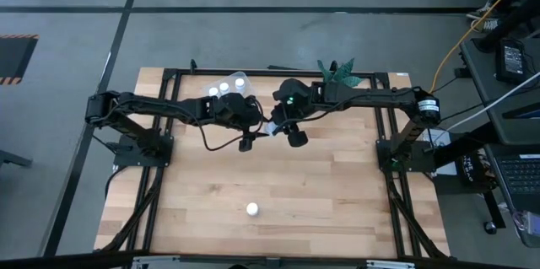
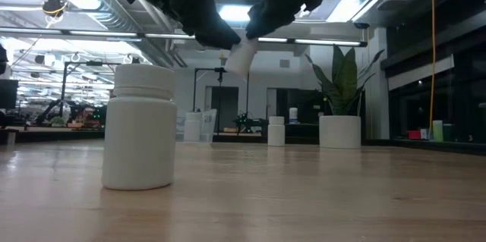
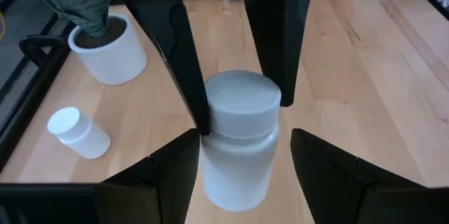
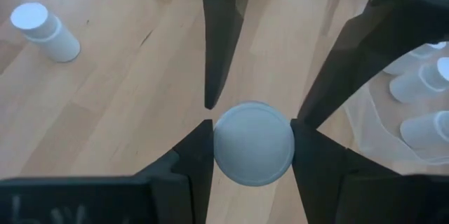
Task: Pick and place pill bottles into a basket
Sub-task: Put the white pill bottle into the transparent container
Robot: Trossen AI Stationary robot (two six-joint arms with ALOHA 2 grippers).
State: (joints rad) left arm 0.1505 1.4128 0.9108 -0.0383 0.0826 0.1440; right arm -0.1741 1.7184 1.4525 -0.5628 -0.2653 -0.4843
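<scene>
Bottle in play: a small white cylindrical pill bottle with a white cap (image 3: 238,147) hangs in the air, well above the pale wooden tabletop (image 1: 337,185), and sits between both sets of jaws at once.
Right gripper (image 4: 251,122): its jaws are clamped on the bottle, one finger pressed against each side at the cap end.
Left gripper (image 3: 245,134): its jaws are apart and straddle the bottle's body. One finger lies against the body and the other stands just clear of it.
Basket: the clear, rounded plastic tub (image 1: 232,78) lies behind and to one side of the meeting jaws, on the left arm's side, with at least three bottles already inside.
Drop risk: if the right jaws let go before the left jaws are firm on the body, the smooth bottle probably falls and rolls.
Tilt risk: the left jaws meet the body unevenly, so closing them may push the bottle askew in the right jaws' hold.
Collision risk: four fingers crowd one small bottle, so either arm pulling away could snag the other.
Left to do: one upright white bottle (image 1: 252,209) stands well clear of both jaws, and another (image 3: 77,133) stands near the white plant pot (image 3: 112,55).
</scene>
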